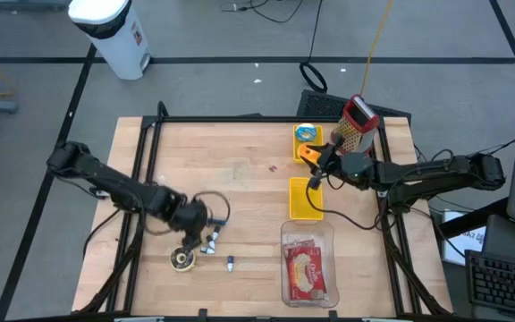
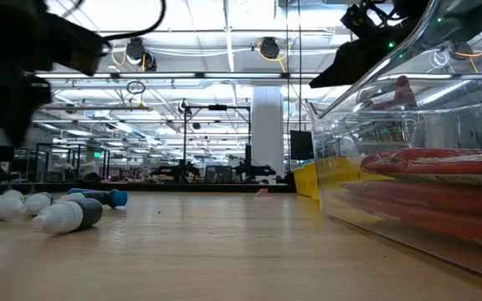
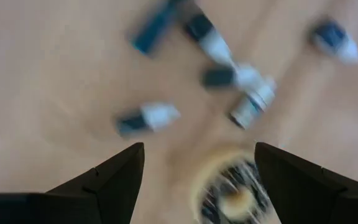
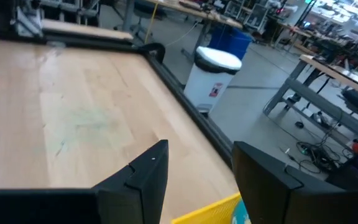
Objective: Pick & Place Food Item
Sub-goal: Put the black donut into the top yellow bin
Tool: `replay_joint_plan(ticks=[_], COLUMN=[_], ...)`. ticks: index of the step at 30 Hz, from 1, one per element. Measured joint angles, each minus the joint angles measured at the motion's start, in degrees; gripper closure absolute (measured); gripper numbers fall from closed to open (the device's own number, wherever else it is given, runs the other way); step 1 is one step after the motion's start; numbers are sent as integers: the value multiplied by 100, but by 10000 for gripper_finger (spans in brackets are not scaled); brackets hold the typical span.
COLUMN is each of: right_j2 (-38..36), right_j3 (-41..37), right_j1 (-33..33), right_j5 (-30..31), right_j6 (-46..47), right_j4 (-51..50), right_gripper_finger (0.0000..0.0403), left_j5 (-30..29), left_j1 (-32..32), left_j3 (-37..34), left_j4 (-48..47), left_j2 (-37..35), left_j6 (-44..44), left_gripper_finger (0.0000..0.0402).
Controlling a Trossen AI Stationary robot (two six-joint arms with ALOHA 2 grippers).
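You are hovering the left gripper [image 3: 194,180] — fingers apart, empty — over loose markers [image 1: 215,248]; it risks scattering them.

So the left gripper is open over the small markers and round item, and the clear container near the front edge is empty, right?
Not quite: the clear container is not empty; it holds a red food packet, as the high view shows. The left gripper is indeed open over the markers and round item.

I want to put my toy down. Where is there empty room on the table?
The wide bare wood of the table between the left gripper and the yellow tray is free. It is crowded by the markers and around the clear container.
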Motion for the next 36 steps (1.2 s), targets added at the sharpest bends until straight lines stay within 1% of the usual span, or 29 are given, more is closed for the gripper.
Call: replay_joint_plan(ticks=[5,7,10,13,20,25,27,29,33,36], right_j2=[3,3,1,3,3,3,3,3,3,3], right_j3=[0,0,0,0,0,0,0,0,2,2], right_j1=[60,58,60,60,59,59,58,58,58,58], right_j5=[-2,2,1,-11,-15,-17,-17,-17,-17,-17], right_j6=[342,447,444,445,446,447,447,449,449,471], right_j4=[-449,-576,-538,-551,-560,-562,-562,-562,-562,-564], right_gripper_finger=[241,242,243,243,243,245,247,247,248,248], left_j5=[996,1183,1139,1089,915,857,830,799,849,1119], left_j1=[-666,-876,-1071,-1129,-996,-859,-808,-763,-690,-563], left_j3=[-2,0,-2,-40,-233,-306,-316,-323,-323,-323], left_j4=[-249,-298,-310,-258,-106,73,293,449,395,218], left_j2=[420,591,805,1000,1370,1446,1452,1461,1459,1402], left_j6=[-1058,-1225,-1262,-1169,-960,-878,-783,-707,-622,-536], left_gripper_finger=[94,94,94,94,94,99,115,142,217,274])
